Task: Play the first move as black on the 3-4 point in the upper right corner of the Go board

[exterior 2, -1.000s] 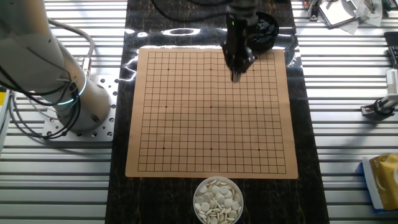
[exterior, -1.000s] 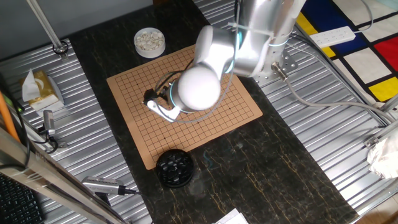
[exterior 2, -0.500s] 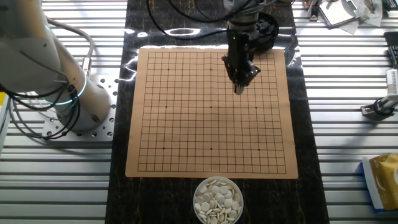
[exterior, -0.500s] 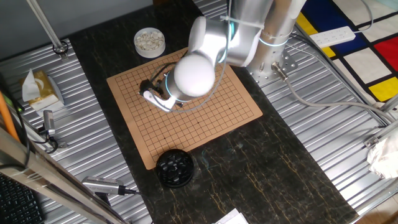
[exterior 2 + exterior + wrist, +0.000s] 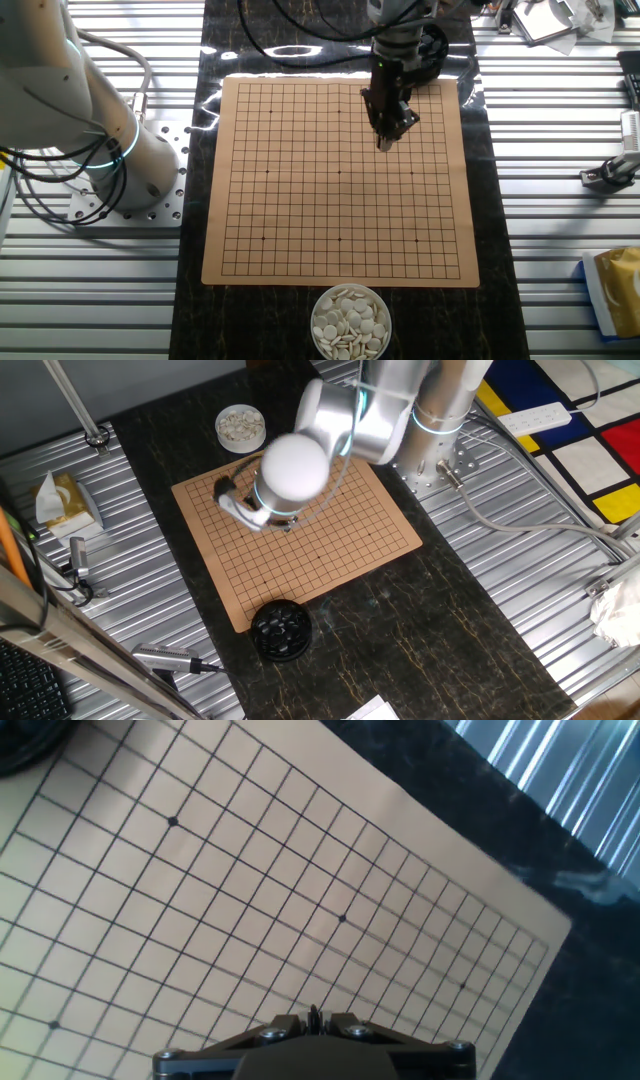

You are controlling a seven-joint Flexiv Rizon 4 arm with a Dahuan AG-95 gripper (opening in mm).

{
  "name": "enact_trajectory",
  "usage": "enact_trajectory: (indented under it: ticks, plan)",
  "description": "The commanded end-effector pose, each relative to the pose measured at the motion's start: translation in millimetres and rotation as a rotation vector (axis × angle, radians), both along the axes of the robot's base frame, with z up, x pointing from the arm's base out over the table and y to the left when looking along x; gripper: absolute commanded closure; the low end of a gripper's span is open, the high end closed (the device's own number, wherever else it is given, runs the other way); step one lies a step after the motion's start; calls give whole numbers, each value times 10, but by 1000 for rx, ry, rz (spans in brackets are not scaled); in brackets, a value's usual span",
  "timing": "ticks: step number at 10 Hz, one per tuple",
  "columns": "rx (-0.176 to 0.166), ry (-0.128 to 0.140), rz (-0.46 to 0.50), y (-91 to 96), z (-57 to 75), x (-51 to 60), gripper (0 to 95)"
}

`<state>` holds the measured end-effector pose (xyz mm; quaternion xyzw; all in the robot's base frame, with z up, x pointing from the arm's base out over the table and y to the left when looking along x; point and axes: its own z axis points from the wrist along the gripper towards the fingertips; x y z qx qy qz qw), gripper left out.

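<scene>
Tan board (image 5: pixel 340 180) on dark surface (image 5: pixel 420 620). Gripper (image 5: pixel 384 143) above board near black-stone bowl (image 5: pixel 280 630). Jaws together in hand view; black stone hidden, cannot tell if held. White-stone bowl (image 5: pixel 350 321) beyond opposite edge.

Under the fingers (image 5: pixel 384 143), a board (image 5: pixel 300 200) of matt tan wood or card, smooth, printed with thin dark lines. Around it a dark stone-look desk (image 5: pixel 492 260), polished, throwing glare beyond the board's far edge. Further out, ribbed bare metal (image 5: pixel 560 300), dully shiny. Behind the fingers, an arm (image 5: pixel 330 440) in glossy white plastic with brushed grey metal. Well away, whitish stones (image 5: pixel 349 320) with a satin sheen in a pale bowl.
</scene>
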<state>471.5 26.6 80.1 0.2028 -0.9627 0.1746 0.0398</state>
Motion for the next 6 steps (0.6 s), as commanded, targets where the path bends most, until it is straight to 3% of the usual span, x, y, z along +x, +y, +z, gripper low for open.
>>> enact_trajectory:
  ticks: [1, 4, 6]
  plan:
    - [28, -43, -135, 9, -16, 9, 950]
    - [8, -55, -174, 9, -16, 9, 950]
    - [-47, -59, -142, -96, -136, -133, 950]
